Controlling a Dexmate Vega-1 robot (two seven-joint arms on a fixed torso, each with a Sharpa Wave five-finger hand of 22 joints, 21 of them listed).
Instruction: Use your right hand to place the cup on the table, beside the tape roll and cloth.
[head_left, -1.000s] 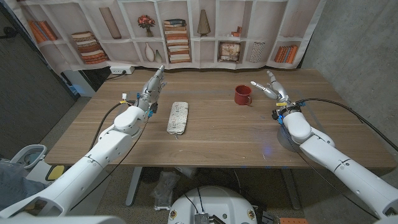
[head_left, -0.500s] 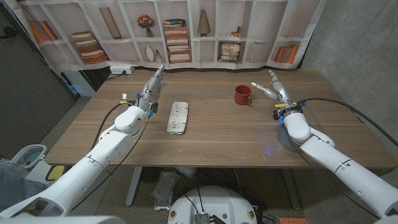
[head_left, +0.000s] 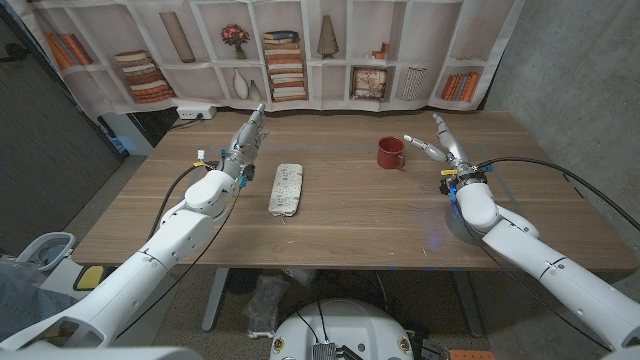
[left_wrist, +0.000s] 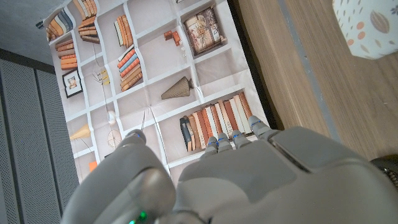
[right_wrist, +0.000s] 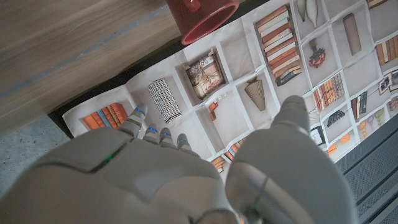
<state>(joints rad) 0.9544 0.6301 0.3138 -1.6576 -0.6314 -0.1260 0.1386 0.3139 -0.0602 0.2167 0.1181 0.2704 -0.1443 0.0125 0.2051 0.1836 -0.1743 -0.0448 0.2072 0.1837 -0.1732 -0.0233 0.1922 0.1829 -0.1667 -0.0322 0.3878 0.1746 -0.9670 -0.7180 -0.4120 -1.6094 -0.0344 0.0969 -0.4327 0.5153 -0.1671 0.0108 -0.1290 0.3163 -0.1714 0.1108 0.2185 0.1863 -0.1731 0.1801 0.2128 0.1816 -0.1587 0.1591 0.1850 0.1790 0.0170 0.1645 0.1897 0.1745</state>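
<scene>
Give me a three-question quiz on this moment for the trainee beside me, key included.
1. True or false: the right hand is gripping the red ceramic cup.
2. What lies on the wooden table nearest the left hand? A) a tape roll B) a folded patterned cloth C) a book
3. Fill in: the cup stands ____ on the table.

Key:
1. False; its fingers are spread beside the cup, holding nothing.
2. B
3. upright

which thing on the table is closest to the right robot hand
The red cup: it stands just beside the right robot hand, while the folded cloth lies far across.
</scene>
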